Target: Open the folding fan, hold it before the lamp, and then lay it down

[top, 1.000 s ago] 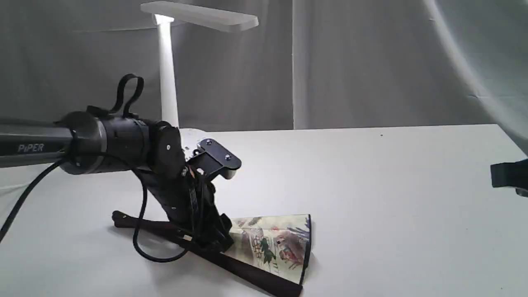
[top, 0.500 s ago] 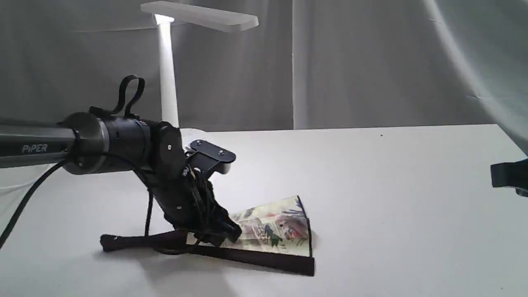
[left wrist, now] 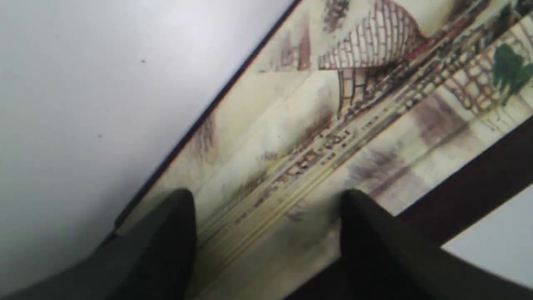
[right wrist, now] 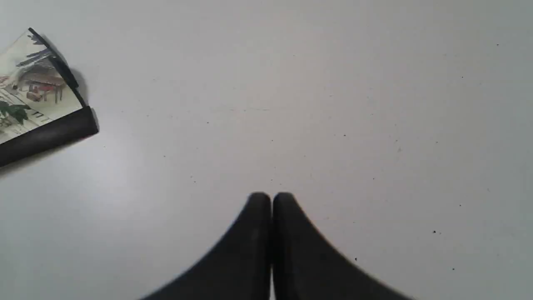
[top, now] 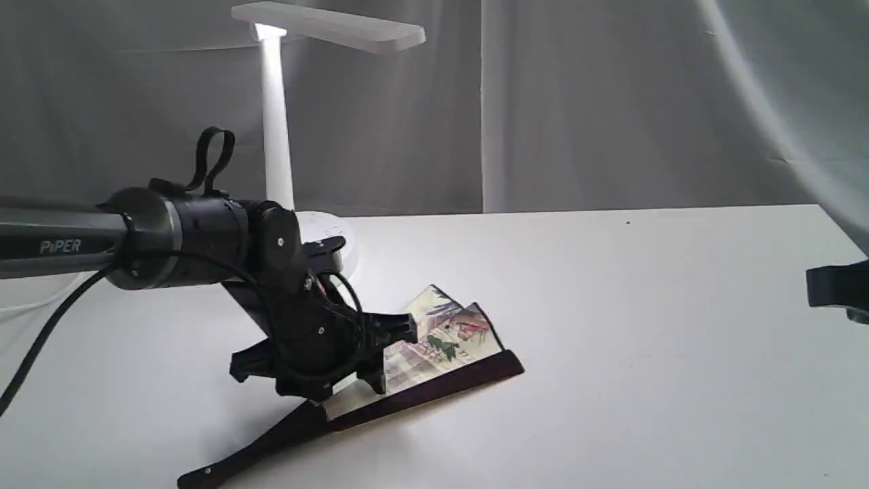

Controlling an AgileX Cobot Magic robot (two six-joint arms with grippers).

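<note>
1. The folding fan (top: 445, 336) lies on the white desk (top: 665, 353) in front of the lamp (top: 275, 129), nearer the exterior camera than the lamp's round base and apart from it.
2. The fan is spread only to a narrow wedge. Its dark maroon outer rib runs slantwise from the pivot end at the bottom left edge of the exterior view up to a blunt tip right of centre.
3. The cream leaf, painted with houses, a green tree and red touches, shows a few pleats behind that rib, with a thin black edge along its far side.
4. The left claw (top: 388, 354) hangs over the fan's middle, reaching down from the black arm marked "PiPER" (top: 60, 246).
5. In the left wrist view the left claw (left wrist: 266, 198) has its two dark fingers (left wrist: 166, 241) spread wide, with the painted leaf (left wrist: 316, 121) filling the gap between them. One finger sits near the black edge and the other near the maroon rib. Whether the tips press on the paper cannot be told.
6. The right claw (right wrist: 270, 198) has its fingers pressed together on nothing, over bare desk. The fan's tip (right wrist: 37, 100) is well apart from it.
7. The lamp is lit, its stem glowing beneath the flat head, with a grey curtain (top: 584, 102) behind.
</note>
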